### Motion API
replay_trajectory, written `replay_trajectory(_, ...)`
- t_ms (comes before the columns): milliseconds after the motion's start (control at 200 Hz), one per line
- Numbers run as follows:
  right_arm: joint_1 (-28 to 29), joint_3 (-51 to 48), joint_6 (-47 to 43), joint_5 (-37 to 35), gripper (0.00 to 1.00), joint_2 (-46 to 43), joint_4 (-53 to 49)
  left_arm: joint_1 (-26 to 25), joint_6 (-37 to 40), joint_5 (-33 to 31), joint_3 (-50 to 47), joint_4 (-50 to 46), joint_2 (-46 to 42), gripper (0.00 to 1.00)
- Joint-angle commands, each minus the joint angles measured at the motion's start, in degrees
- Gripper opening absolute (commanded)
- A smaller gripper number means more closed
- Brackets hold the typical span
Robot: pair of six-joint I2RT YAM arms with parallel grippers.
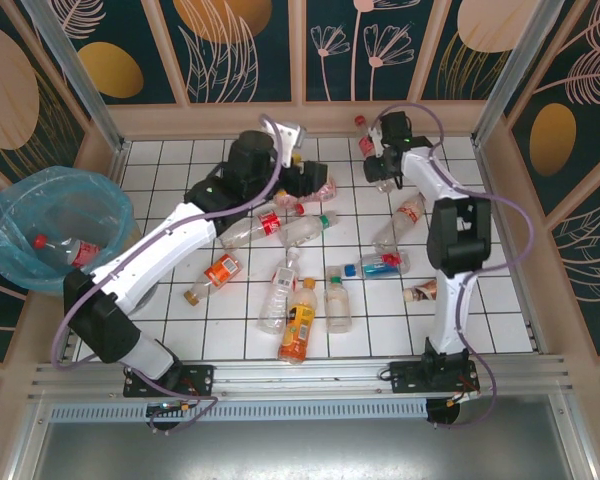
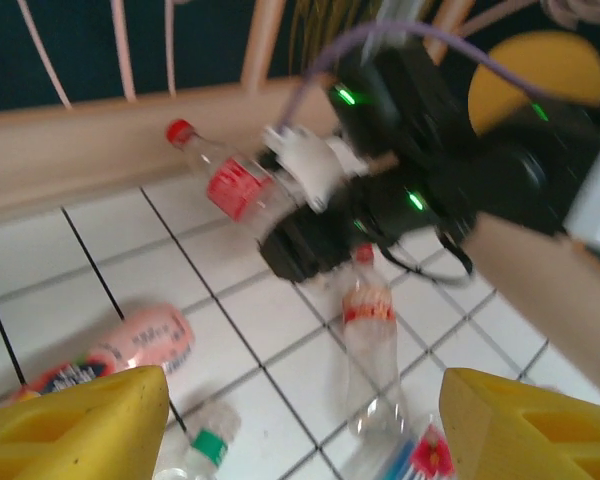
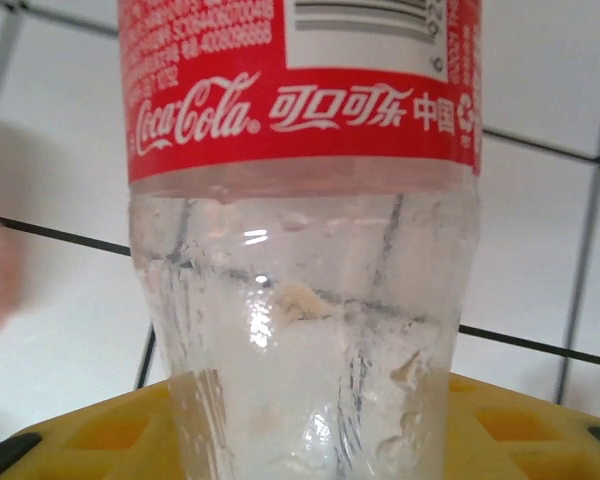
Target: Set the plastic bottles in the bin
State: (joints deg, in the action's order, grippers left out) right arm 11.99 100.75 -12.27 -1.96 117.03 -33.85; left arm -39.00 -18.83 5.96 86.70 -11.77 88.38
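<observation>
- Nearest the arm bases, loose plastic bottles (image 1: pixel 298 325) lie scattered across the white tiles (image 1: pixel 500 330).
- The bin (image 1: pixel 10 205) sits off the tiles to the left, with one bottle inside.
- The left gripper (image 2: pixel 302 415) hangs wide open and empty.
- By the back wall (image 1: pixel 210 120), the right gripper (image 1: pixel 373 152) clamps a Coca-Cola bottle (image 3: pixel 300 100).

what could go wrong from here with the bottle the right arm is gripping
1. The right end effector pinches the cola bottle at its clear lower end, with the labelled part sticking well out. It may pivot or slip when swung.
2. The bin sits at the far left, beyond the left arm, which stretches across the table. Carrying the bottle over risks a collision between the arms.
</observation>
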Motion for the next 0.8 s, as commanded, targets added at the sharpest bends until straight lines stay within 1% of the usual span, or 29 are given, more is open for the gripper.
replay_trajectory(0, 1.69, -6.49, 4.30, 3.17, 0.51, -11.42, 6.48, 4.17, -6.08, 0.89, 5.18, 2.04, -1.97, 0.72)
replay_trajectory(65, 4.10, -12.21, 5.19, 5.42, 0.51, -17.83, 10.49, 7.31, -9.46, 6.33, 7.90, 3.35, -0.68, 0.73)
replay_trajectory(125, 7.33, -17.75, 4.80, 8.81, 0.50, -23.77, 14.25, 8.98, -11.07, 9.90, 11.73, 3.08, 1.35, 0.73)
replay_trajectory(230, 14.57, -26.62, 4.07, 11.27, 0.50, -32.76, 21.08, 9.84, -11.64, 12.65, 18.02, 1.06, 4.77, 0.74)
replay_trajectory(315, 20.59, -31.90, 5.87, 12.35, 0.50, -38.20, 25.65, 10.16, -12.89, 14.22, 18.99, 1.31, 5.44, 0.74)
replay_trajectory(385, 24.26, -34.76, 8.92, 12.11, 0.49, -41.46, 28.65, 10.35, -13.87, 13.73, 17.69, 1.29, 4.72, 0.74)
replay_trajectory(510, 29.21, -37.45, 11.62, 12.70, 0.48, -44.71, 31.70, 10.45, -15.79, 12.67, 11.19, 2.78, 0.67, 0.73)
replay_trajectory(641, 32.46, -37.41, 12.71, 13.41, 0.48, -45.09, 32.32, 10.44, -17.22, 11.72, 4.78, 4.19, -4.77, 0.70)
replay_trajectory(796, 35.24, -36.81, 12.77, 12.15, 0.48, -44.80, 32.33, 10.44, -16.21, 6.55, 1.23, 0.95, -10.47, 0.70)
